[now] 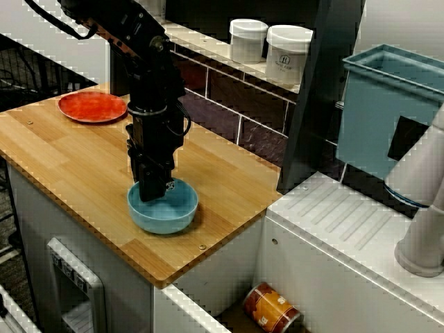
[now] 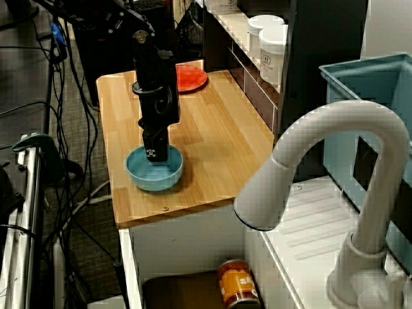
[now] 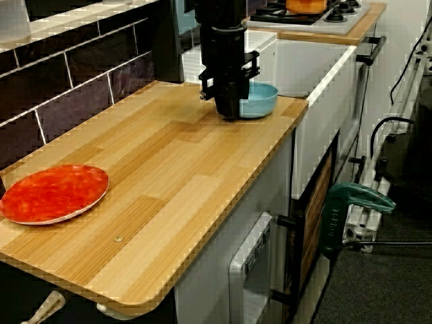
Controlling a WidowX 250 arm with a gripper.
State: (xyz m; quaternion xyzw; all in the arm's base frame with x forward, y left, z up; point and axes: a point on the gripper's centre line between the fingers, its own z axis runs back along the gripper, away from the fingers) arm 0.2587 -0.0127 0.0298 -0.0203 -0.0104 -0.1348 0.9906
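A light blue bowl (image 1: 166, 211) (image 2: 154, 175) (image 3: 260, 101) stands on the wooden counter (image 1: 76, 163) near its end by the sink. My black gripper (image 1: 154, 191) (image 2: 155, 154) (image 3: 228, 108) points straight down onto the bowl's rim, on the side towards the red plate. At least one finger reaches inside the bowl. The dark gripper body hides the gap between the fingers, so I cannot make out whether they clamp the rim. The bowl looks empty and rests flat on the wood.
A red plate (image 1: 92, 106) (image 3: 54, 193) lies at the counter's far end. Two white jars (image 1: 288, 54) stand on the ledge above the tiled wall. A white faucet (image 2: 309, 187), a teal bin (image 1: 388, 111) and a draining board (image 1: 347, 222) lie beyond the bowl.
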